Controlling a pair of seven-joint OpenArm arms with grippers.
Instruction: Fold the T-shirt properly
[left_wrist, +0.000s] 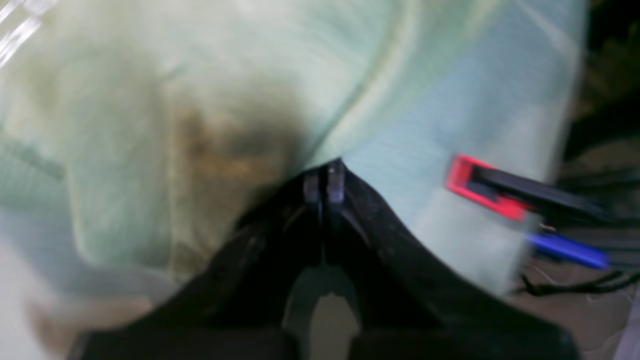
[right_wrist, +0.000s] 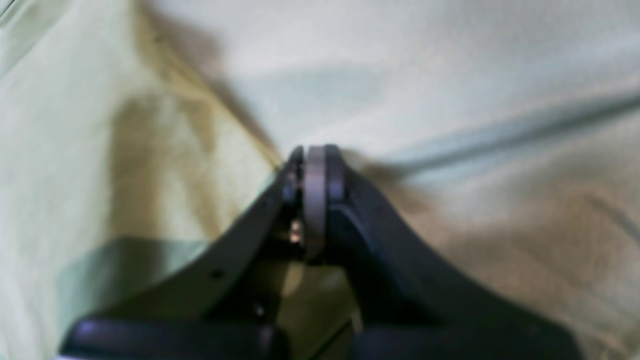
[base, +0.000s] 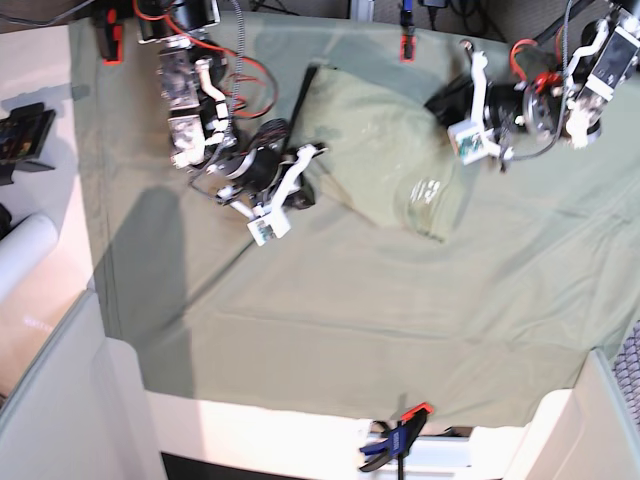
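The pale sage-green T-shirt (base: 375, 150) lies partly folded on the upper middle of the table cloth (base: 350, 320), its collar (base: 425, 200) toward the front right. My left gripper (base: 437, 103) is at the shirt's right edge. In the left wrist view its jaws (left_wrist: 325, 175) are shut, with a fold of the shirt (left_wrist: 225, 75) running up to the tips. My right gripper (base: 312, 155) is at the shirt's left edge. In the right wrist view it (right_wrist: 312, 160) is shut, with pale green fabric creasing toward the tips. Both wrist views are blurred.
Red clamps (base: 405, 45) (base: 110, 40) pin the cloth at the back edge; one shows in the left wrist view (left_wrist: 480, 187). Another clamp (base: 400, 430) grips the front edge. A white roll (base: 20, 250) and a black object (base: 20, 135) sit off the left side.
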